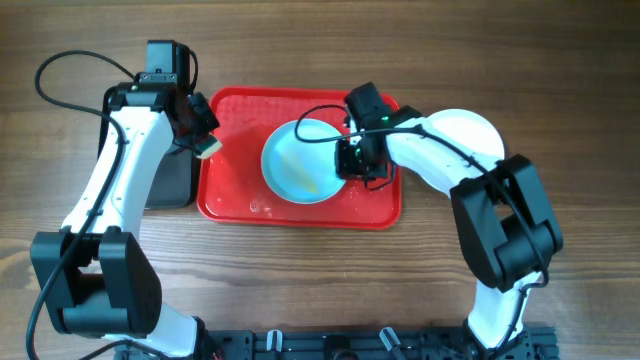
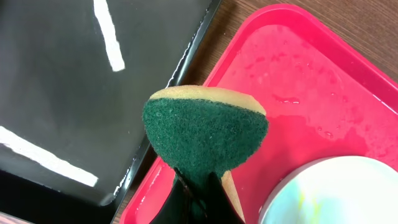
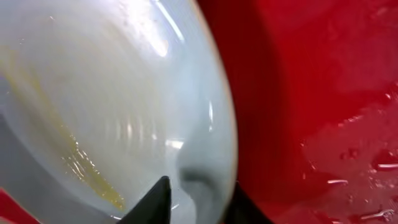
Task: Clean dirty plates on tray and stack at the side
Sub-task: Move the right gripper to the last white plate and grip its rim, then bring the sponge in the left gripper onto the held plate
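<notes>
Overhead: red tray (image 1: 232, 205) sits mid-tabletop (image 1: 560, 60) with one plate (image 1: 296, 160) on it, right of centre. The right fingers (image 1: 350, 160) are at its right rim, likely to steady or tip it for wiping. The left fingers (image 1: 202, 138) hold a sponge (image 1: 209, 149) above the tray's left edge, off the plate and ready to scrub. A second plate (image 1: 470, 128) lies on the tabletop right of the tray, partly under the right arm, probably the stacking spot.

Left wrist: fingers pinched tight on the sponge's lower end, green scouring face toward the camera. Black tray (image 2: 74, 93) is just beside the red one.

Right wrist: fingers one either side of the plate rim. Can't tell if they're clamping or loose. Yellow smear (image 3: 87, 171) shows on the plate, so it's not clean yet.
</notes>
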You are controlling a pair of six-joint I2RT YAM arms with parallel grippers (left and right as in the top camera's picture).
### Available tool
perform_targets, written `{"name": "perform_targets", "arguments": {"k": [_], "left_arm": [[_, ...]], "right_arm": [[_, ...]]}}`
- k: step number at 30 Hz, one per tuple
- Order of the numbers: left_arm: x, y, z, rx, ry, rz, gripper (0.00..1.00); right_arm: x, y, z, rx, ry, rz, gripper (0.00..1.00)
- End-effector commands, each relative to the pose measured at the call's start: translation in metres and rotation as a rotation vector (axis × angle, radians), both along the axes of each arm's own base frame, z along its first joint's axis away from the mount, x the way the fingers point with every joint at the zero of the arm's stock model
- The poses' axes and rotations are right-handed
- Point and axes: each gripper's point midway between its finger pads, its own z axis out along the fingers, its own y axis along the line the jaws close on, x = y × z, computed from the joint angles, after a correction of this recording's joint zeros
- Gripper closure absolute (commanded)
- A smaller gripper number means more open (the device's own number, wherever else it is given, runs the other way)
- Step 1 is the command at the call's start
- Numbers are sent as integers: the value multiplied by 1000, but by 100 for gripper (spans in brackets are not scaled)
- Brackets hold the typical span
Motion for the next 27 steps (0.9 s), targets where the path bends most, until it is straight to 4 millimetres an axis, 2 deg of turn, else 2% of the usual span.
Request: {"name": "perform_targets", "arguments": {"k": [1, 3, 5, 9, 11, 14, 16, 18, 21, 24, 27], "left_arm": [[-1, -1, -2, -10, 3, 4, 96], [-1, -1, -1, -10, 2, 4, 96], [-1, -1, -1, -10, 2, 4, 96], [-1, -1, -2, -10, 3, 4, 96], [-1, -1, -2, -10, 3, 4, 96], [-1, -1, -2, -10, 3, 4, 96], [-1, -1, -1, -10, 2, 4, 96], [-1, -1, -2, -10, 3, 4, 96], [-1, -1, -2, -10, 3, 4, 96], [-1, -1, -2, -10, 3, 4, 96], [-1, -1, -2, -10, 3, 5, 96]], "right_arm": [[19, -8, -5, -47, -103, 124, 51], [32, -8, -3, -62, -178, 155, 41], [46, -4, 1, -58, -253, 194, 37], [69, 1, 5, -59, -362, 203, 37], [72, 3, 2, -55, -373, 213, 39], [71, 5, -6, -58, -366, 218, 47], [71, 5, -10, -58, -359, 211, 57], [72, 4, -10, -56, -351, 183, 75], [70, 3, -11, -52, -328, 140, 95], [65, 0, -14, -51, -279, 67, 96], [51, -4, -19, -46, -174, -49, 95]]}}
